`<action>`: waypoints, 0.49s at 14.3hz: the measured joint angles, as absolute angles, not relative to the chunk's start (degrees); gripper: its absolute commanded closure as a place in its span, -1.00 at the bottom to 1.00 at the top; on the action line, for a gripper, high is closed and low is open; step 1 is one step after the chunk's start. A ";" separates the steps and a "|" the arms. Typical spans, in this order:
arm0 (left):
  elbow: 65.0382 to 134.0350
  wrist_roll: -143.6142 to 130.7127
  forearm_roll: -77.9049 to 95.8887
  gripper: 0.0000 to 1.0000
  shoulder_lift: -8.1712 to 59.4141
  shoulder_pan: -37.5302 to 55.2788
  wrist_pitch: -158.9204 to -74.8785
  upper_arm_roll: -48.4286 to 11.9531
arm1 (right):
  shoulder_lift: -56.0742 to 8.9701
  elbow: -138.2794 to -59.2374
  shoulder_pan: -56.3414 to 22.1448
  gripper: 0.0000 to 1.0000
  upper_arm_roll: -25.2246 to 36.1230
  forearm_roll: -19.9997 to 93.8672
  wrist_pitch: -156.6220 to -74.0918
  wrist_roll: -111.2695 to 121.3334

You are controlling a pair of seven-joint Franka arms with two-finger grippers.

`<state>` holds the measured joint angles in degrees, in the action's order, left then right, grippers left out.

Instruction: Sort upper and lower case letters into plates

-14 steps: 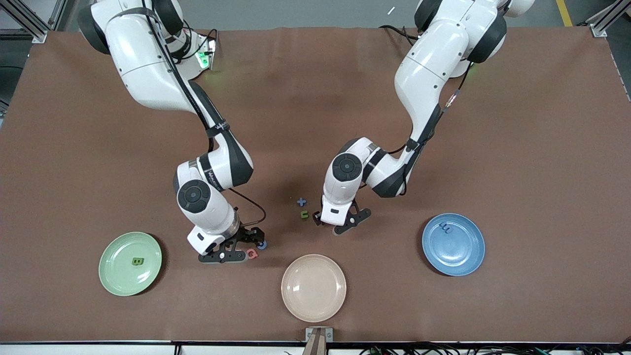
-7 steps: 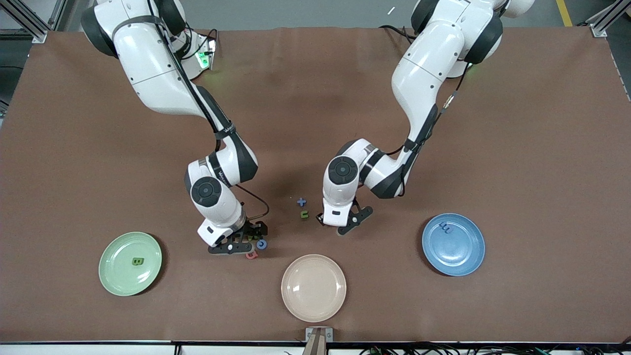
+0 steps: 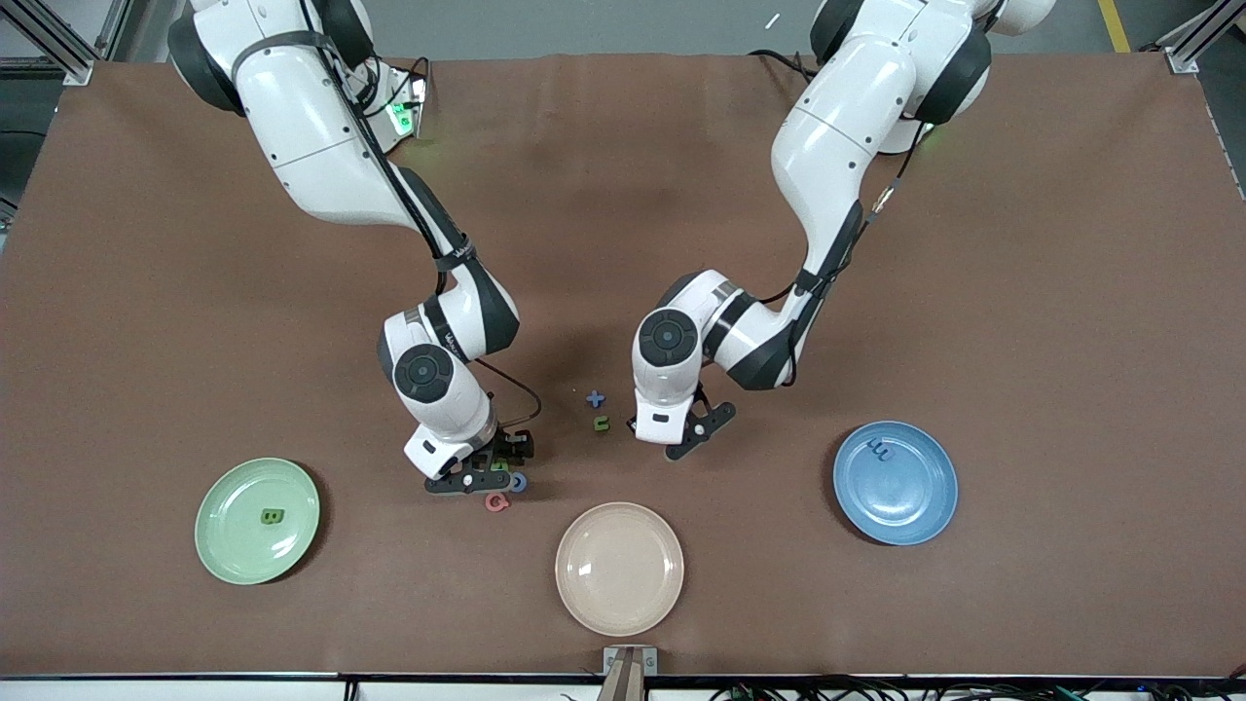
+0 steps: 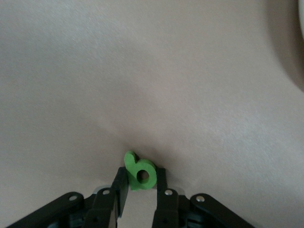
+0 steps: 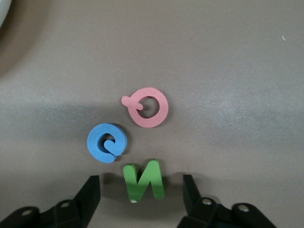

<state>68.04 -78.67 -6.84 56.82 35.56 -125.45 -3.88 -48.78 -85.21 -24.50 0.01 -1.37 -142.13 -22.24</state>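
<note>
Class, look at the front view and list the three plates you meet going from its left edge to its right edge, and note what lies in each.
Mint green plate holding a green letter → cream-beige plate, nothing in it → blue plate holding a blue letter.
</note>
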 measured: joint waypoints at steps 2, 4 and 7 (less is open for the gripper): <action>67.80 -78.47 -7.08 1.00 55.00 34.12 -123.24 -3.04 | -48.77 -85.21 -24.50 0.29 0.07 -1.39 -142.19 -22.25; 67.96 -76.98 -7.31 1.00 52.04 30.58 -120.72 -2.70 | -48.74 -85.19 -24.50 0.64 0.18 -1.48 -142.21 -22.25; 69.30 -69.17 -8.05 1.00 48.38 25.12 -114.34 -2.70 | -48.62 -85.16 -24.38 0.93 0.46 -1.51 -142.20 -22.29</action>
